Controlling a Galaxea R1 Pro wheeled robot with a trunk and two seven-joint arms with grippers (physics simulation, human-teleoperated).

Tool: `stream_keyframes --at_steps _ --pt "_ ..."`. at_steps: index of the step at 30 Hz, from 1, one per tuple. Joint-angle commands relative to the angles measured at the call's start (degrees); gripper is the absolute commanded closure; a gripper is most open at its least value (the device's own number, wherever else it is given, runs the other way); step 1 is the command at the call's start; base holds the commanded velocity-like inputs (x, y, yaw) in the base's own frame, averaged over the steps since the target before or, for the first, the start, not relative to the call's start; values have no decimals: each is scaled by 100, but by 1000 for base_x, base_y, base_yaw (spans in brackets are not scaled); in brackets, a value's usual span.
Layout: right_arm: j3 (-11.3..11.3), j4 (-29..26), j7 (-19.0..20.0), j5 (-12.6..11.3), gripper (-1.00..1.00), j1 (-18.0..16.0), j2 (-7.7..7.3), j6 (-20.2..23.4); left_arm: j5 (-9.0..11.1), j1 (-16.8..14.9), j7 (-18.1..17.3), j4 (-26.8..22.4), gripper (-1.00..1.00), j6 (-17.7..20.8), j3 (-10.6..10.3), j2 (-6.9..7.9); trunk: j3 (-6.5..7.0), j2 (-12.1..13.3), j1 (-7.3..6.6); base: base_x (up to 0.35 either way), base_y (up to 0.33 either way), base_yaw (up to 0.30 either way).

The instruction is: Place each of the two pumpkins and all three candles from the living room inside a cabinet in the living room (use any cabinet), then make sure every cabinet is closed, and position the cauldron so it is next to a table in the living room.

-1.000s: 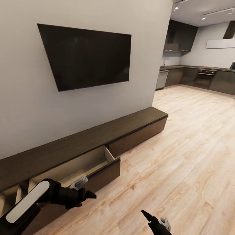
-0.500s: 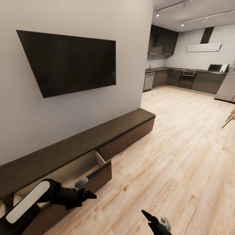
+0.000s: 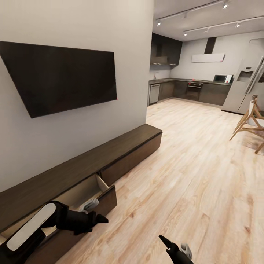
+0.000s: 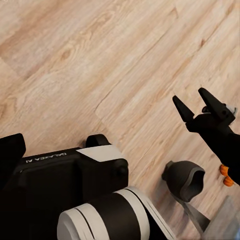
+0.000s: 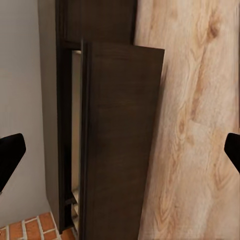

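Note:
The cabinet point(image 3: 121, 146) is a long, low dark brown unit along the wall under the TV. One of its drawers point(image 3: 106, 200) stands pulled out, showing a pale interior; its dark front point(image 5: 120, 140) also shows in the right wrist view. My left gripper point(image 3: 102, 220) hovers open just in front of that drawer, holding nothing. My right gripper point(image 3: 164, 241) hangs open over the floor, and its two spread fingers show again in the left wrist view point(image 4: 194, 100). The pumpkins show at the right edge of the left wrist view; the candles are out of view.
A large black TV point(image 3: 58, 77) hangs on the grey wall. Light wood floor runs to a dark kitchen point(image 3: 190, 88) at the back, with a steel fridge point(image 3: 245, 84) and a wooden chair point(image 3: 251, 123) at the right. My own base point(image 4: 65, 180) sits below the left wrist.
The camera has turned to the right, so cabinet and TV slid left in the picture and the fridge and chair came into sight. Both arms keep their pose.

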Motion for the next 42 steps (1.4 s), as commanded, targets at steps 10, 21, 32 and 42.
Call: stream_keyframes --at_steps 10,21,32,42 --pt "28 46 28 -67 -100 -8 2 61 55 -3 57 20 -100 -7 -1 8 244 399 -220 0 0 -220" --pt "24 56 20 -71 -100 -8 2 52 2 -3 63 62 -100 -7 12 17 517 840 -462 0 0 -219" --pt "19 85 -74 -73 -100 -8 2 39 -924 -15 100 440 -100 -17 5 -37 790 1282 -703 0 0 -219" --pt "20 86 -1579 -455 -100 -8 -76 -298 -4433 -226 62 2348 -100 -342 25 -1864 1040 1683 -923 0 0 -209"
